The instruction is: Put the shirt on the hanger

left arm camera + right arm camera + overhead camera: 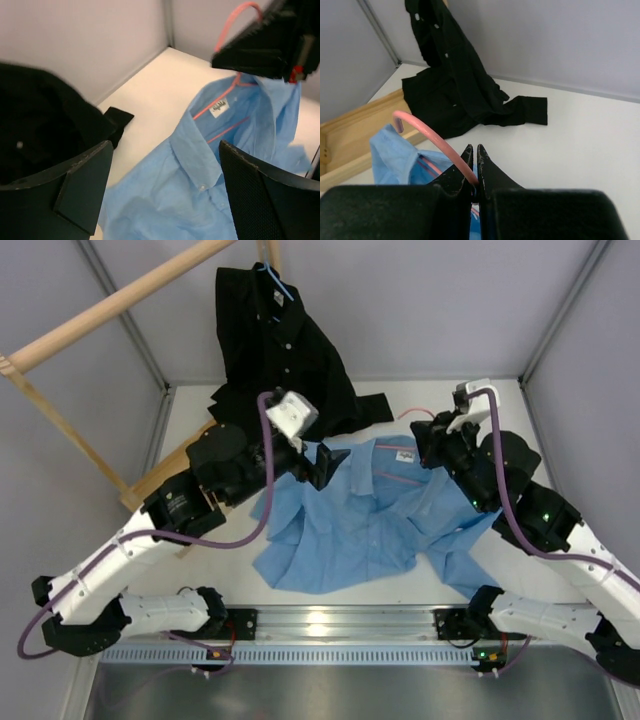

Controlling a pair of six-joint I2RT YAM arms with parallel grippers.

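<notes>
The light blue shirt [350, 525] is crumpled, its collar held up off the white table, toward the back. The pink hanger [398, 449] lies partly inside the collar, and its wires [220, 105] show beside the neck label. My right gripper [474, 150] is shut on the hanger's neck below the hook [422, 127], at the shirt's collar [432, 440]. My left gripper [165, 192] stands open just above the shirt's left collar and shoulder cloth [200, 175], holding nothing. In the top view it [322, 466] hovers at the shirt's back left edge.
A black shirt [280, 350] hangs from a blue hanger [276, 280] on a wooden rail [110, 310] at the back left, its tail and a sleeve [525, 110] trailing onto the table. The wooden frame's foot [355, 132] lies along the left. Grey walls enclose the table.
</notes>
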